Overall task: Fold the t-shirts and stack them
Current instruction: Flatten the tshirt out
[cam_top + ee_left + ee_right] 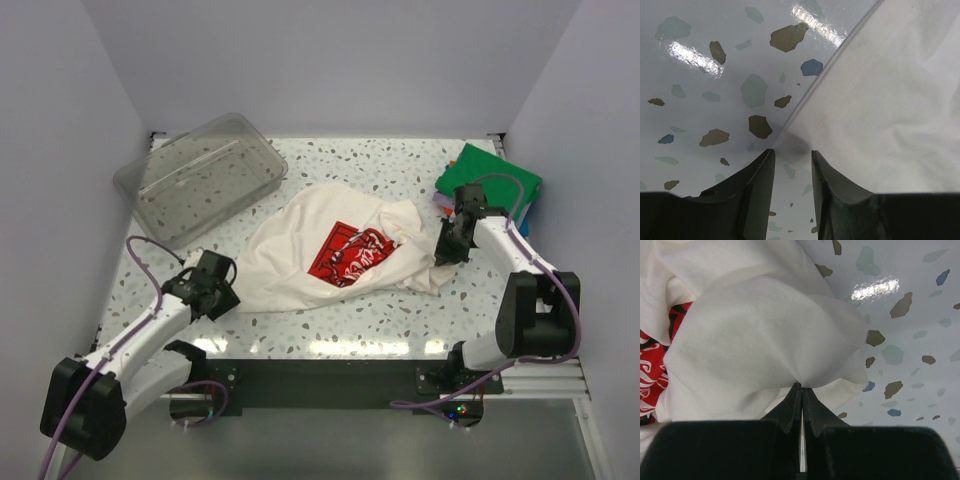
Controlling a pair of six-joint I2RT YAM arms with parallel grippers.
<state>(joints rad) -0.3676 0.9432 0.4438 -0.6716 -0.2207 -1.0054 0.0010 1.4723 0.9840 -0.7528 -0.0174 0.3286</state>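
Pinching, right gripper (801, 390): I see the jaws closed on a fold of the cream-white shirt (290, 255), at its 3 o'clock edge.
Left gripper (792, 156): jaws narrowly parted, holding nothing; shirt hem just beyond the tips, at its 8 o'clock.
Shirt: crumpled at the centre of the table (350, 325), red print (348, 255) up.
Folded stack (488, 175): 2 o'clock corner, green on top.
Tub (200, 175): 10 o'clock.

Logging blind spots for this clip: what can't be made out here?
Top view: the right arm covers the near edge of the folded stack; shirts under the green one can't be counted.
Top view: folds of the cream shirt hide part of its red print.
Right wrist view: the right gripper hides how much cloth it pinches.
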